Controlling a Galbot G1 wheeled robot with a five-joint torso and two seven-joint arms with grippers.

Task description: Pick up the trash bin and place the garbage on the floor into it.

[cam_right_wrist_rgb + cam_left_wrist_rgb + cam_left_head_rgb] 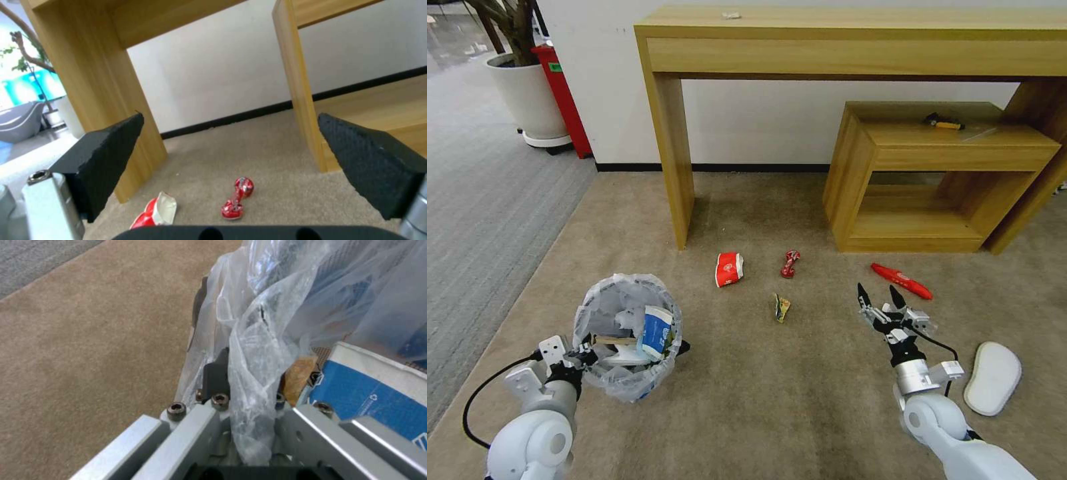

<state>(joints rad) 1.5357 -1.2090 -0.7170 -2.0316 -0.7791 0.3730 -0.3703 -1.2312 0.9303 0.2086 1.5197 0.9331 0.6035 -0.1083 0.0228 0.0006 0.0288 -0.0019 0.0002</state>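
The left gripper (587,351) has its jaws pinched on the bag-lined rim of the trash bin (627,333), holding it over the beige floor (800,400) with a blue-white carton (656,331) inside. The right gripper (878,299) hovers with jaws spread wide, just beside a long red wrapper (902,281). Ahead on the carpet lie a crushed red paper cup (729,269), a twisted red wrapper (790,263) and a small scrap (781,307), with a white slipper (993,377) near the right arm.
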